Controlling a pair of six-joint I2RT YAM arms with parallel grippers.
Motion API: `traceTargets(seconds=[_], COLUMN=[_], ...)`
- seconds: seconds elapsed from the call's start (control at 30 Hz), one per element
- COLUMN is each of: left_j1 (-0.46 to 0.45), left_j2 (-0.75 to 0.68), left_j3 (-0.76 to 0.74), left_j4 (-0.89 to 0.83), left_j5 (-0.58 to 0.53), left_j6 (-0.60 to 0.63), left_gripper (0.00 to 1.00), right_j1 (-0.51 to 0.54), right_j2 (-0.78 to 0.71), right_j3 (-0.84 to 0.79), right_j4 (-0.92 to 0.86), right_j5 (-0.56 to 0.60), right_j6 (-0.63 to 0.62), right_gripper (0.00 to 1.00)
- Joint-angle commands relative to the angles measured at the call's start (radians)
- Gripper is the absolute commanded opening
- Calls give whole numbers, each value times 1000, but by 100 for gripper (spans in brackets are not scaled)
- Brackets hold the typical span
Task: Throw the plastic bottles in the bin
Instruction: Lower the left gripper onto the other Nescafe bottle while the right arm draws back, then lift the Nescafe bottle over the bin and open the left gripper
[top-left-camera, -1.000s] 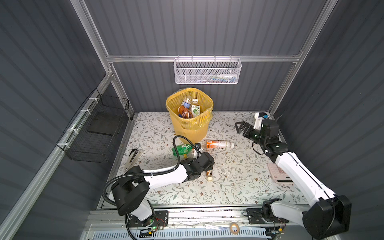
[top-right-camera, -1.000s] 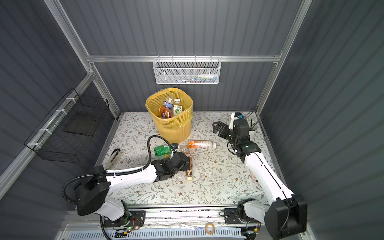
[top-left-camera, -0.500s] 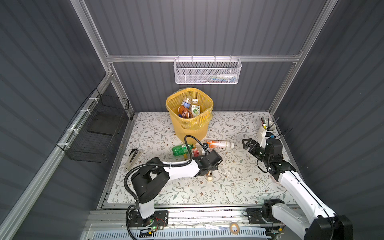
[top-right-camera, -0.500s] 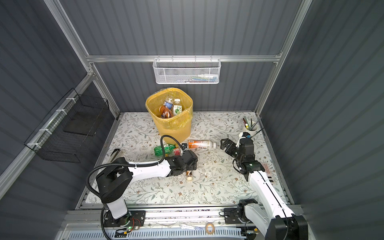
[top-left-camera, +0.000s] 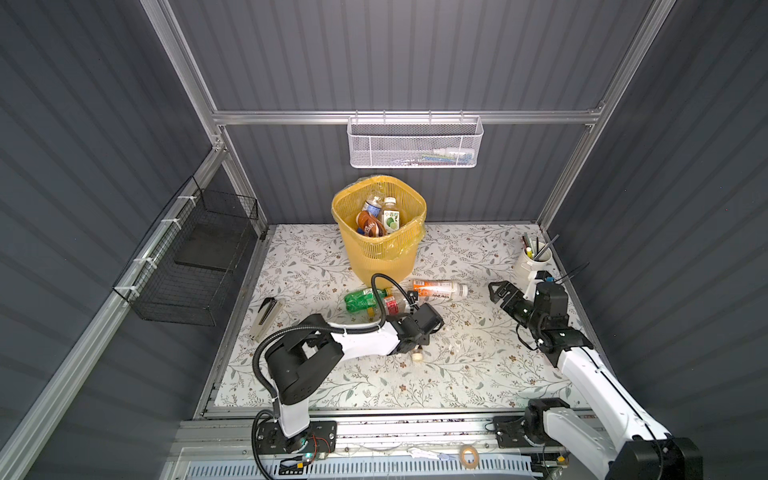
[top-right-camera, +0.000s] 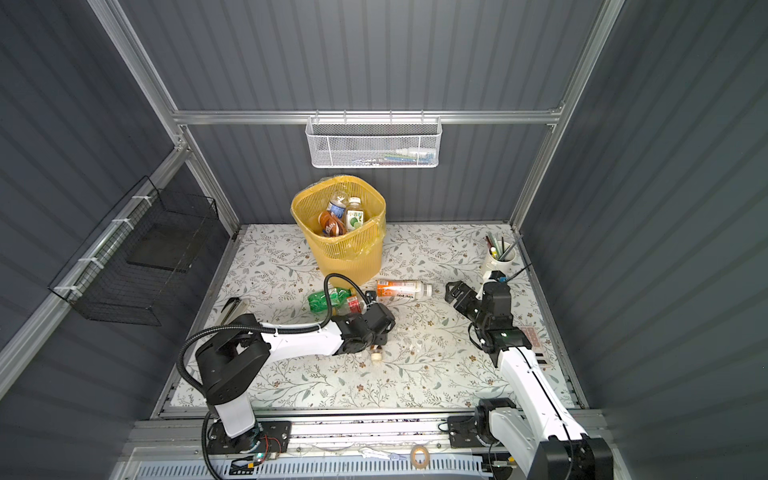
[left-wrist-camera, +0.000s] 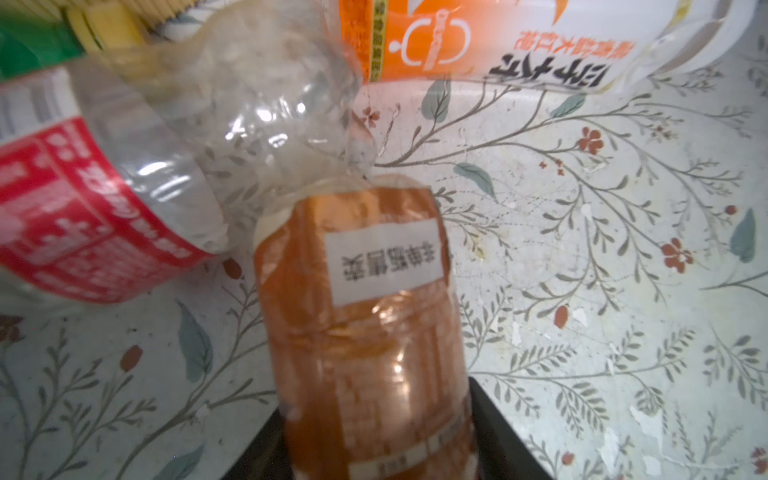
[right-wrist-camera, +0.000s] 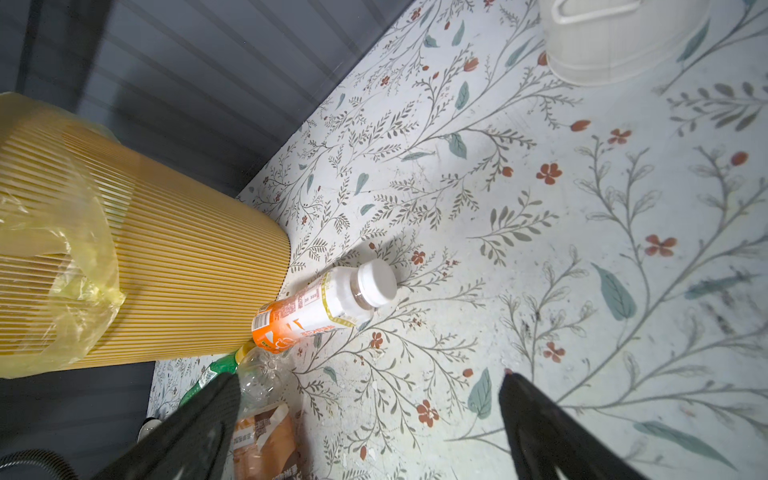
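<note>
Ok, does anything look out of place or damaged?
A green bottle, a clear red-labelled bottle and an orange-labelled bottle lie on their sides by the bin. The clear one looks dented. The bag liner hangs bunched down one side.

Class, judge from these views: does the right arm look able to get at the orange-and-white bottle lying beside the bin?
Probably yes. The right gripper is open and points toward the orange-and-white bottle, with only bare table between them.

place: robot lab cell | cues: aluminium frame (top-left-camera: 282, 117), corrugated grey walls (top-left-camera: 415, 54)
</note>
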Motion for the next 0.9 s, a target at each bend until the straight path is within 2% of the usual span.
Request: traceTargets(seconds=[0.0, 0.2, 0.3, 0.37, 0.47, 0.57, 0.63, 0.73, 0.8, 0.87], left_j1=[-5, -55, -61, -60, -58, -29, 50, 237, 324, 423], left_j2=[-133, -391, -518, -583, -614, -580, -550, -472, -382, -267], left_j3=[-50, -113, -116, -110, -36, 84, 164, 270, 396, 570], left_j4=[108, 235, 293, 364, 393, 385, 336, 259, 188, 28], left_j5=[0, -140, -223, -237, -289, -324, -246, -71, -25, 64], left_j6=[66, 308, 463, 592, 778, 943, 947, 862, 842, 771], left_gripper=[48, 47, 47, 47, 46, 47, 46, 45, 47, 51], right_j1=[-8, -17, -22, -23, -24, -25, -25, -26, -26, -26], right_j2=[-32, -65, -65, -61, -57, -58, -57, -59, -61, -62], right_j3=[-25, -43, -50, -51, -52, -50, -48, -49, -51, -50], right_j4=[11, 8, 12, 16, 27, 34, 35, 35, 35, 34], right_j5=[12, 37, 33, 27, 17, 9, 3, -8, -20, -29], right_j6=[24, 23, 24, 30, 38, 43, 44, 50, 53, 52], right_gripper=[99, 99, 99, 99, 99, 99, 99, 99, 99, 99])
